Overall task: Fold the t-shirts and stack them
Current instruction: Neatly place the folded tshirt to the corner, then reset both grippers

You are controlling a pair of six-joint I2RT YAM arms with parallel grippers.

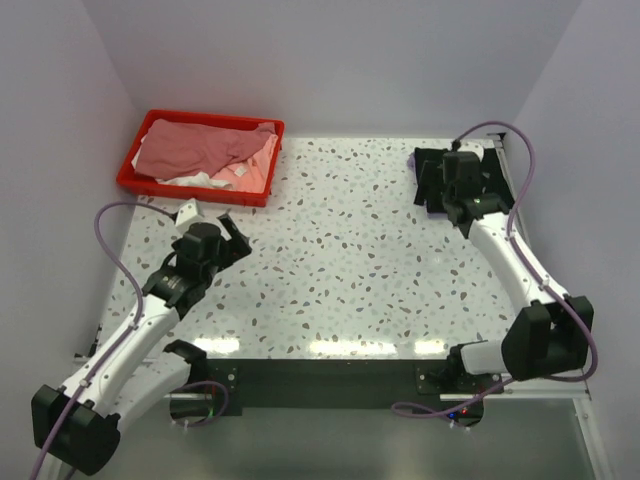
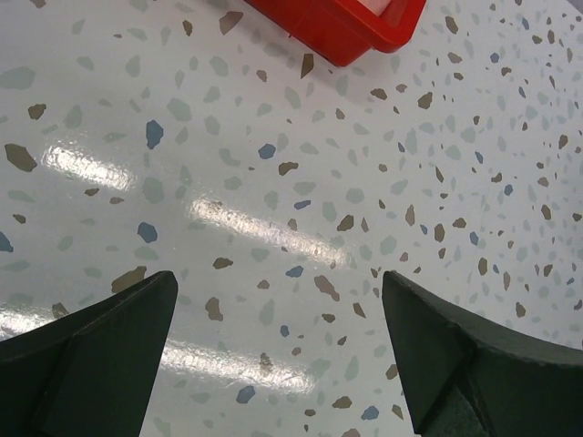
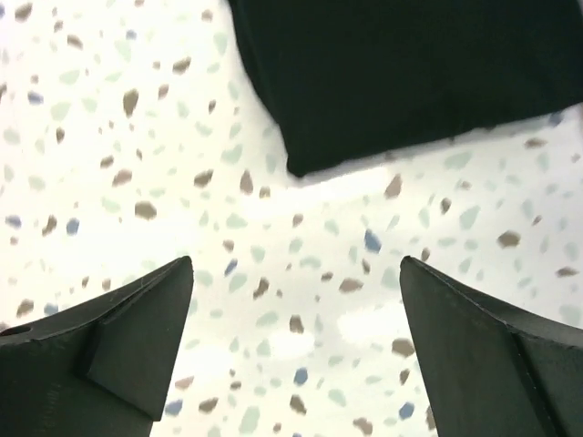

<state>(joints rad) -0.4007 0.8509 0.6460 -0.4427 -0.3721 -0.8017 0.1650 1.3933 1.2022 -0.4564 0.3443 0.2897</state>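
While the black t-shirt (image 3: 410, 73) lies folded on a purple one at the far right, its rounded near corner sits just ahead of the right gripper (image 3: 296, 264). The corner is apart from both fingers and not between them. The jaws stand spread wide with only bare tabletop in the gap, grasping nothing. From above, the gripper's dark body overlaps the dark cloth, so the shirt's outline there cannot be told.

The rest of the t-shirts are in the red bin (image 1: 190, 188) at the far left corner. A dusty red t-shirt (image 1: 195, 148) is bunched across the top, with white cloth (image 1: 190, 180) and pale pink cloth (image 1: 250, 172) showing under it along the near and right sides. The left gripper (image 2: 278, 278) hangs over the table on the near side of the bin, apart from the shirts inside. Its jaws are likewise released and wide, holding nothing, and its wrist view shows only a corner of the bin beyond them.

The table (image 1: 340, 260) is a glossy white surface flecked with brown, grey and blue chips, with bright streaks of reflected light along its near side. Pale lilac walls (image 1: 330, 60) close it in at the left, back and right. A purple cable (image 1: 105, 225) loops beside each arm
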